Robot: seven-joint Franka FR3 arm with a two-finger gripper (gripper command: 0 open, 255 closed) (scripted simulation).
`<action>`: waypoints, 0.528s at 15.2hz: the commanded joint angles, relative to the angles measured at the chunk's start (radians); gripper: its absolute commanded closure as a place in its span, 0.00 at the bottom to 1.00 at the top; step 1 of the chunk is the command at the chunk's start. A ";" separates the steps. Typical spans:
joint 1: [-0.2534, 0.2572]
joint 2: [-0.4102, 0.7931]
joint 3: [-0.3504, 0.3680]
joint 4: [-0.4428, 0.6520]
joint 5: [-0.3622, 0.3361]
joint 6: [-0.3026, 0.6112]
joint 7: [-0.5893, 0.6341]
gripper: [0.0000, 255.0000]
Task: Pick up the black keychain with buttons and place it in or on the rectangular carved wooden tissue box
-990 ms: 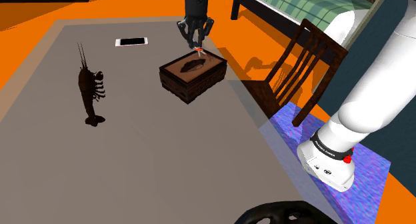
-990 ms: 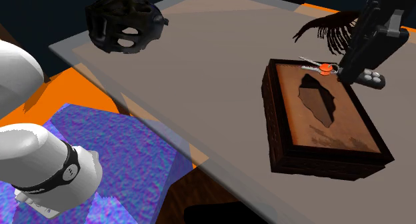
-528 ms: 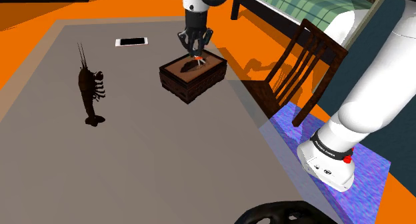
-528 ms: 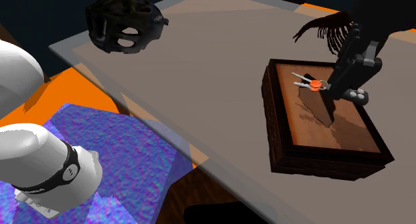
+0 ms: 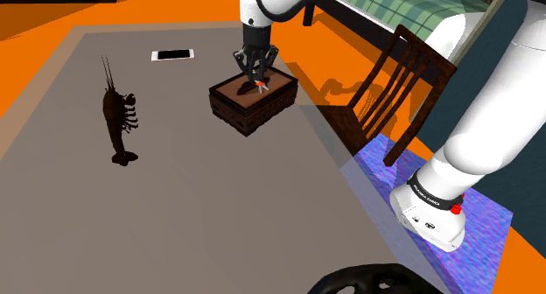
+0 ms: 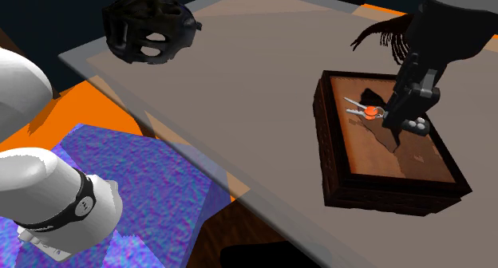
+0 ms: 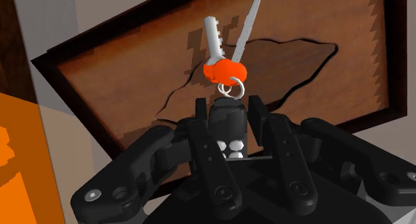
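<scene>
Now your gripper (image 7: pixel 227 119) clasps the keychain (image 7: pixel 225 75) just above the middle of the tissue box (image 7: pixel 127 79), so the drop is straight down.

We're looking into a home, a bedroom it seems: a bed with a green checked cover (image 5: pixel 385 8), a dark wooden slat-backed chair (image 5: pixel 424 49), a purple-blue rug (image 5: pixel 494 218).

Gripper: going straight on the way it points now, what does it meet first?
The tissue box, on its wooden top near the dark slot. The clasped keychain leads the gripper, so its keys probably touch first; the gap is unclear.
</scene>
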 commanded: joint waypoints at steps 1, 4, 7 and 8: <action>0.000 0.000 0.000 0.000 0.000 0.001 0.000 1.00; 0.000 0.000 0.000 0.000 0.000 0.000 0.000 0.00; 0.000 0.000 0.000 0.000 0.000 0.000 0.000 0.00; 0.000 0.000 0.000 0.000 0.000 0.000 0.000 0.00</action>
